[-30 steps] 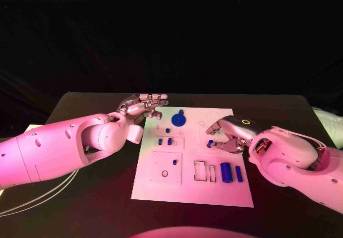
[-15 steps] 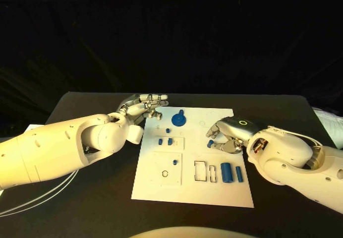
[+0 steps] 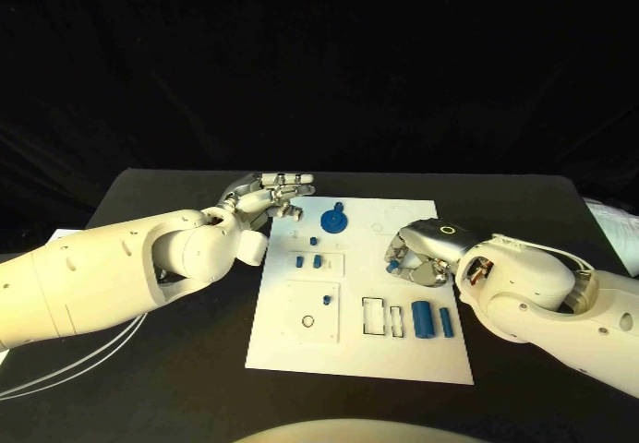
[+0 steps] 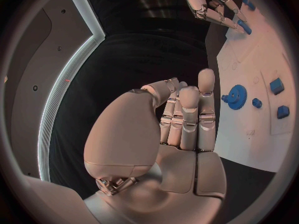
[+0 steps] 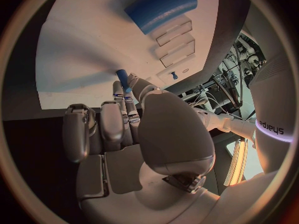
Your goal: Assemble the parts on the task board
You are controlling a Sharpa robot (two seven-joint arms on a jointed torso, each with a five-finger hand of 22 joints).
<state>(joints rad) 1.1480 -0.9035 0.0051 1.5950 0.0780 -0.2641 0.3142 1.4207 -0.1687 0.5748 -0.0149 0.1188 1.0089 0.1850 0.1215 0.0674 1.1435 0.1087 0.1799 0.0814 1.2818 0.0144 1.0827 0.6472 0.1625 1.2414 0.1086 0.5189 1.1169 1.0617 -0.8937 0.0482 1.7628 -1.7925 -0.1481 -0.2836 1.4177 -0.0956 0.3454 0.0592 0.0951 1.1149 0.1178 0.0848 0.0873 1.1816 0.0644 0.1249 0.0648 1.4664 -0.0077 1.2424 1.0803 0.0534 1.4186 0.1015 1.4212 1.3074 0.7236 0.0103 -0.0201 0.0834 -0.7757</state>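
Robot hand on my right (image 3: 424,251) pinches a small blue peg (image 5: 122,79) at its fingertips, low over the task board (image 3: 359,355) on the table (image 3: 160,369). My left robot hand (image 3: 271,196) hovers at the board's far corner, fingers straight and close, holding nothing. I judge the peg could slip or tilt if lowered off its hole. I count one blue gear (image 3: 333,221), two cylinders (image 3: 422,319) and about five small blocks.
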